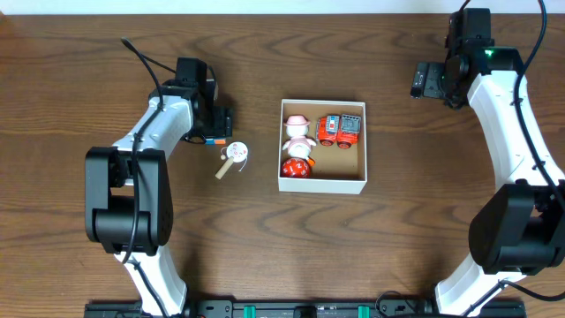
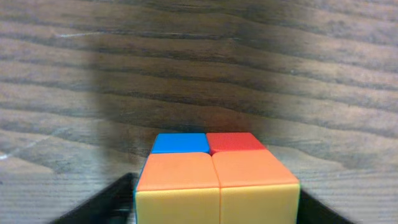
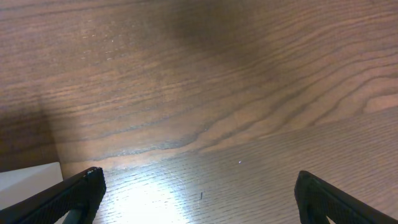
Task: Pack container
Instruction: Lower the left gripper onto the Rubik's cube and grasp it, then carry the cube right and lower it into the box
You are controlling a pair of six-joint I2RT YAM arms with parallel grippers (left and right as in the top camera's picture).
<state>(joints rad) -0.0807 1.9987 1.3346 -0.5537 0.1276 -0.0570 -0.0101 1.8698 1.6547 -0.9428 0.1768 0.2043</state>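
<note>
The container (image 1: 322, 184) is a shallow square box with white walls and a brown inside, at the table's middle. In it lie a pink pig figure (image 1: 298, 132), a red ball (image 1: 295, 167) and two red-orange toy vehicles (image 1: 341, 130). My left gripper (image 1: 212, 125) is left of the box and shut on a small colour cube (image 2: 217, 180) with orange, yellow, blue and red faces, held just over the wood. My right gripper (image 1: 424, 79) is open and empty, to the upper right of the box; its fingers (image 3: 199, 199) frame bare wood.
A small round wooden paddle toy (image 1: 234, 157) lies on the table between my left gripper and the box. A white edge (image 3: 25, 180) shows at the lower left of the right wrist view. Both arm bases stand at the front edge.
</note>
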